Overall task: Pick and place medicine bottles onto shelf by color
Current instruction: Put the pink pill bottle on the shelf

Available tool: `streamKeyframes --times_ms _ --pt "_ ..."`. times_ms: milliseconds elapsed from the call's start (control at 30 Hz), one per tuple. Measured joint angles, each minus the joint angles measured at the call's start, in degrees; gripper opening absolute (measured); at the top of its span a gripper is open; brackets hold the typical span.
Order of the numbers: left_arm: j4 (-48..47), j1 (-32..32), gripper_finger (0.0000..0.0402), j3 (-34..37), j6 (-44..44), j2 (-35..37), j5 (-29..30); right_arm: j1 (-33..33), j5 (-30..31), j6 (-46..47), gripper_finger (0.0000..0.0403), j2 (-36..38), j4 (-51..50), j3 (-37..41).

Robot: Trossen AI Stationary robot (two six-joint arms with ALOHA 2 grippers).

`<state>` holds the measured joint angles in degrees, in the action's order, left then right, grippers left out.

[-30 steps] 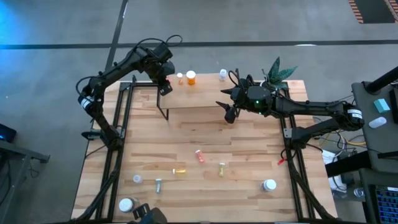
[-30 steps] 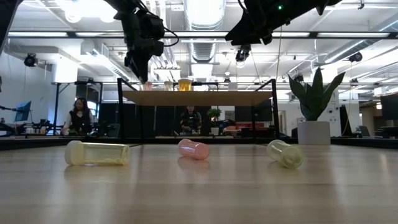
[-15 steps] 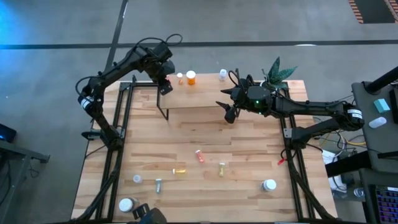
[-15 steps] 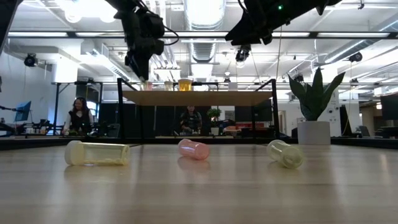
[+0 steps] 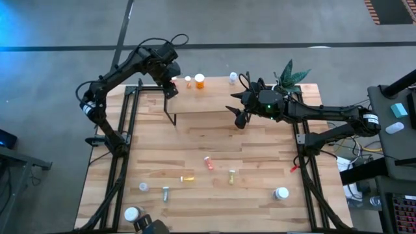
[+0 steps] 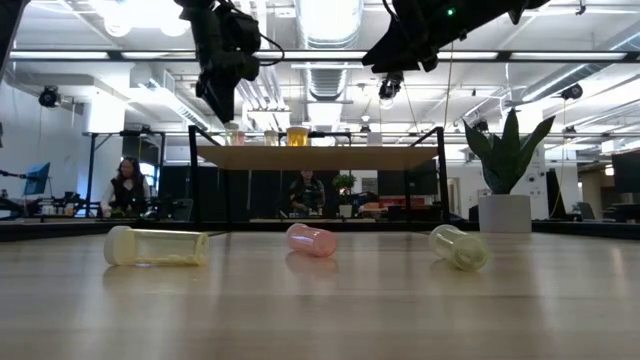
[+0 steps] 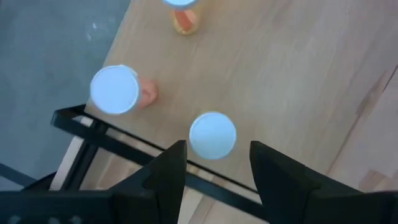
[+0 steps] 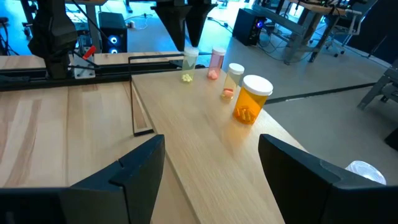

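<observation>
The shelf [image 5: 208, 101] stands at the table's far side. Four medicine bottles stand in a row on it: a clear white-capped vial [image 7: 212, 135] with yellow pills at its left end, a pink one [image 7: 115, 90], a small one [image 8: 231, 81] and an orange one [image 8: 252, 99]. My left gripper [image 5: 171, 90] hangs open just above the clear vial, pointing steeply down, with its fingers clear of the cap. My right gripper [image 5: 239, 119] hovers open and about level off the shelf's near right corner, with nothing between its fingers. More bottles lie on the near table, among them a pink one [image 5: 208, 162] and a yellow one [image 5: 187, 177].
A potted plant [image 5: 290, 75] stands at the far right, beside the shelf. A white-capped bottle [image 5: 233, 78] stands near the shelf's far right. Several bottles lie scattered near the front edge, with white-capped ones at the front left [image 5: 132, 213] and front right [image 5: 281, 193]. Bare wood lies between the shelf and these.
My left gripper has risen a little from the shelf's left end, and the clear vial stays standing on the board below it. My right gripper has kept still.
</observation>
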<state>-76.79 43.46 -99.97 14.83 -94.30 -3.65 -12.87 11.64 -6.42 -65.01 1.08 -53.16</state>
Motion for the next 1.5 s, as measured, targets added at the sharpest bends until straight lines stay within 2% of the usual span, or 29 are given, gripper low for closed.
streamKeyframes --times_ms 233,400,633,733,833,967,1100,1233,1400,1500 --pt "-4.06 0.04 0.0161 -3.72 0.29 1.23 1.62 -0.02 0.00 0.44 0.0249 0.00 -0.06 0.00" --pt "-5.00 0.04 0.0163 -5.63 0.31 4.60 1.45 0.00 0.00 0.39 0.0249 -0.02 -0.39 0.01" --pt "-6.31 -0.79 0.0228 -4.12 0.53 8.25 -5.19 0.01 -0.02 0.52 0.0249 -0.02 -1.00 0.02" --pt "-6.33 -1.66 0.0250 -2.98 0.77 9.79 -11.21 0.02 -0.53 1.42 0.0249 -0.02 -3.06 0.02" --pt "-5.55 -3.11 0.0255 -0.13 0.38 13.20 -16.25 1.03 -2.21 2.95 0.0249 -0.02 -4.46 0.02" --pt "2.30 -7.49 0.0256 8.60 -3.53 20.87 -16.47 5.60 -2.85 4.72 0.0249 -0.02 -4.12 0.04" --pt "15.53 -13.21 0.0256 20.96 -10.70 30.56 -15.95 10.64 -2.63 5.35 0.0249 -0.36 -3.85 0.04" --pt "30.66 -20.12 0.0256 33.44 -18.62 39.35 -12.94 15.38 -2.14 5.86 0.0249 -1.45 -3.91 0.04" --pt "47.14 -29.15 0.0256 47.75 -25.82 46.40 -8.13 21.56 5.26 5.95 0.0249 -3.52 -4.86 0.05" --pt "58.85 -34.21 0.0256 56.47 -28.03 47.93 -4.73 25.31 8.97 6.65 0.0249 -3.64 -6.26 0.06"
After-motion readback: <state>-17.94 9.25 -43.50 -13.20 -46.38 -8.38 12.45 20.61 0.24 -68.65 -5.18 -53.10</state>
